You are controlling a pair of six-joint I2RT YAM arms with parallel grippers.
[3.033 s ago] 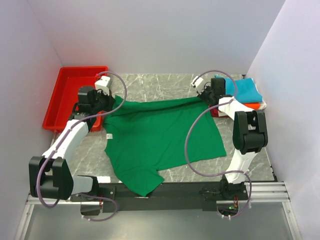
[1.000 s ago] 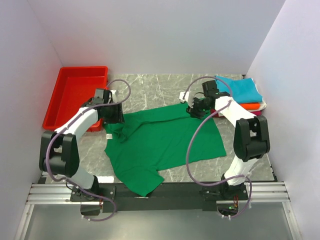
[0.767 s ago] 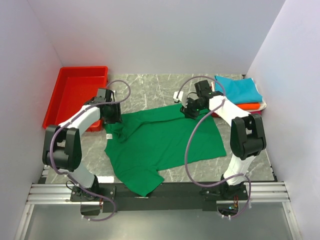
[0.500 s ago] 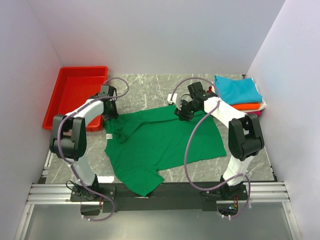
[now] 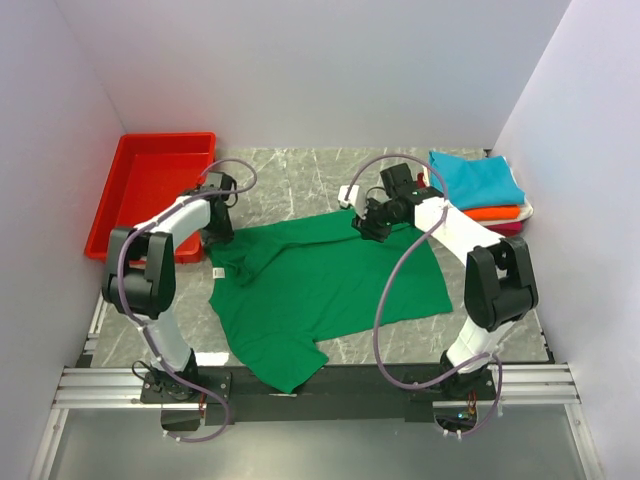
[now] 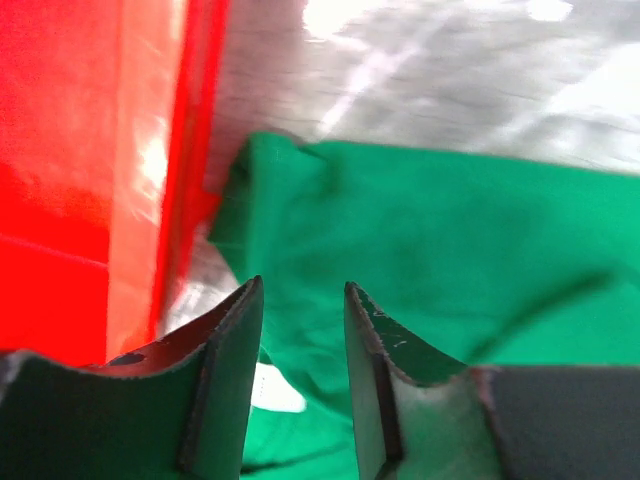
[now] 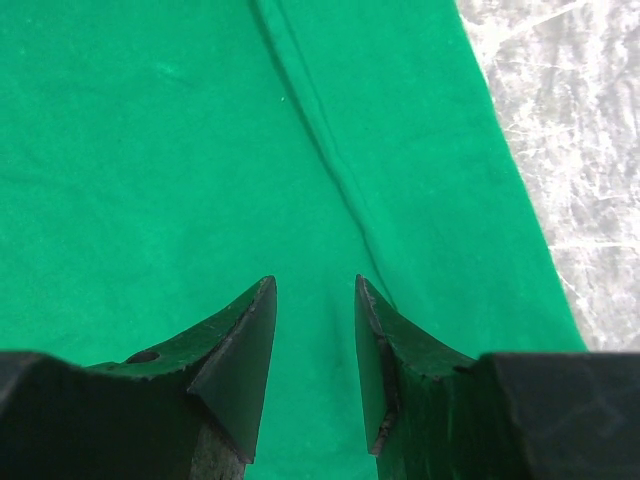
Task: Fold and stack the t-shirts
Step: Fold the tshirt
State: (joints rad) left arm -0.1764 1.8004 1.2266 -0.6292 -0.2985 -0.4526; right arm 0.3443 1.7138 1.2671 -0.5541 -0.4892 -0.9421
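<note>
Robot test cell in a lab, seen from above.
Plain white partition walls [image 5: 320,70] box in a marble-patterned tabletop [image 5: 300,180]. A left arm [image 5: 175,215] and a right arm [image 5: 455,228], both trailing looped cables, are bolted to an aluminium rail [image 5: 545,382]. A red plastic tray [image 5: 150,195] sits in one corner.

**Room at the back, clutter on both flanks**

Behind the green t-shirt [image 5: 320,280] the surface [image 5: 300,175] lies bare. Left of the shirt, the wall of the red tray [image 5: 150,190] stands just beside the left end effector [image 6: 303,300]. Right of the shirt, the folded stack [image 5: 480,185] fills the far corner. White walls [image 5: 300,70] hem three sides.
</note>
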